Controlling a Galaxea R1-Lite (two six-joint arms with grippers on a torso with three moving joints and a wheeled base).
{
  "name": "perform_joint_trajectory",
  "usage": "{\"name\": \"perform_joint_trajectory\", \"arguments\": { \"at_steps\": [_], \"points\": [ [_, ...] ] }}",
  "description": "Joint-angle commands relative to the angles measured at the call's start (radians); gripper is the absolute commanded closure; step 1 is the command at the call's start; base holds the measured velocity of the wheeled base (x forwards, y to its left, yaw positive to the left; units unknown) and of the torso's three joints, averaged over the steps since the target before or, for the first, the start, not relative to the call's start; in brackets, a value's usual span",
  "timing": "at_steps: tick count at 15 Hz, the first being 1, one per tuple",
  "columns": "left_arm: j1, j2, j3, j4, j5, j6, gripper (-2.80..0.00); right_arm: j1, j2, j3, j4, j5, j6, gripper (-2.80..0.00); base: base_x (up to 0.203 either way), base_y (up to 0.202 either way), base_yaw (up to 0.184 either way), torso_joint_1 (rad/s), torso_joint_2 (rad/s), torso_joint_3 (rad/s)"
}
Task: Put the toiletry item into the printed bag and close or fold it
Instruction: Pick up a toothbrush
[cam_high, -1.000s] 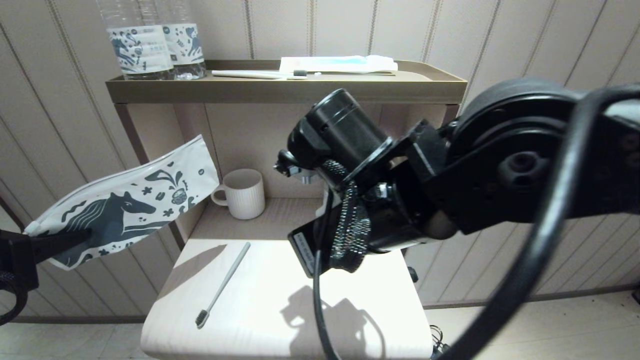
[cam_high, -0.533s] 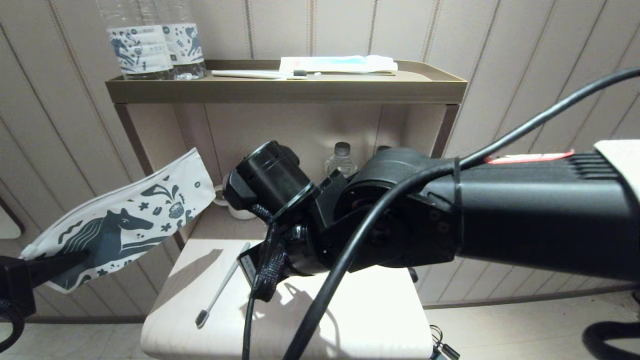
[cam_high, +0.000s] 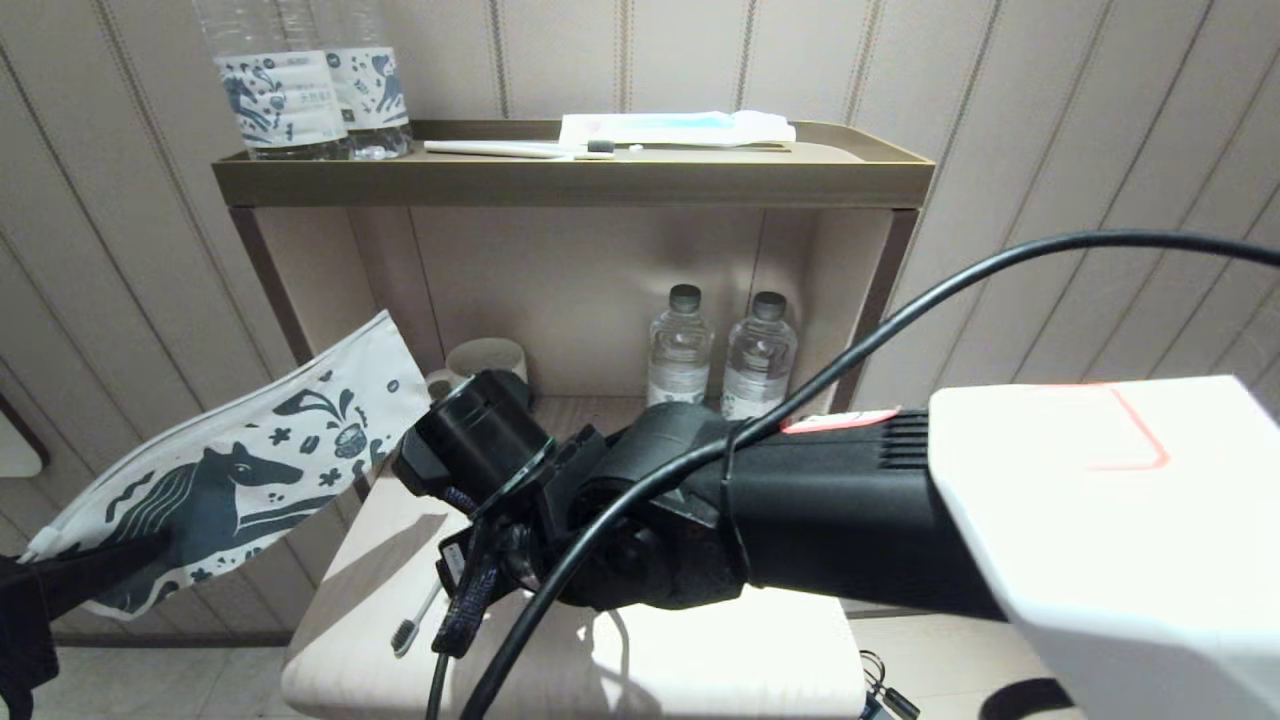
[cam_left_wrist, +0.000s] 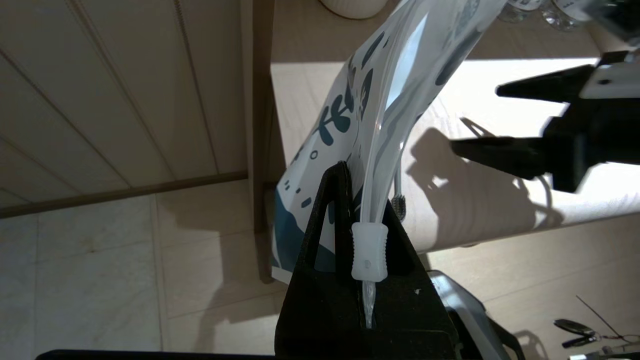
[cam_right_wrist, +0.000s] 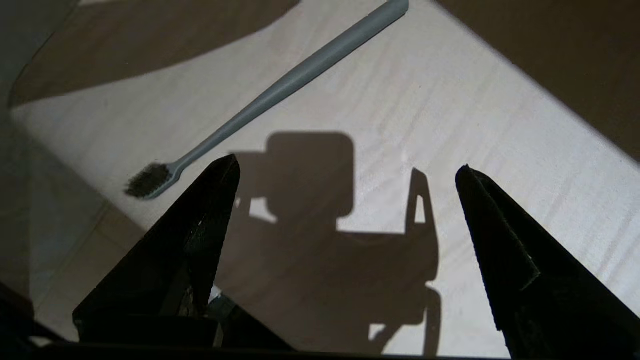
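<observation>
the right gripper hung with fingers spread beside the toothbrush on the bench; a descent from there would likely have missed its thin handle, while the left gripper was clamped on the printed bag.

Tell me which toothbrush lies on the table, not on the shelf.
The grey-handled toothbrush lies on the table; the white-handled toothbrush lies on the top shelf.
</observation>
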Motion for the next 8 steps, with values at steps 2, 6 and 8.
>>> {"name": "perform_joint_trajectory", "arguments": {
  "at_steps": [2, 6, 8],
  "points": [
    [-0.001, -0.028, 0.012, 0.0, -0.023, -0.004, 0.0, 0.002, 0.084, -0.001, -0.095, -0.11, 0.002, -2.8, 0.0, 0.0, 0.0, 0.0, 0.0, 0.0],
    [-0.001, -0.045, 0.023, 0.0, -0.065, -0.009, 0.0, 0.002, 0.115, 0.0, -0.204, -0.163, 0.02, -2.8, 0.0, 0.0, 0.0, 0.0, 0.0, 0.0],
    [-0.001, -0.051, 0.031, 0.0, -0.07, -0.014, 0.0, 0.014, 0.135, 0.0, -0.254, -0.164, 0.021, -2.8, 0.0, 0.0, 0.0, 0.0, 0.0, 0.0]
  ]
}}
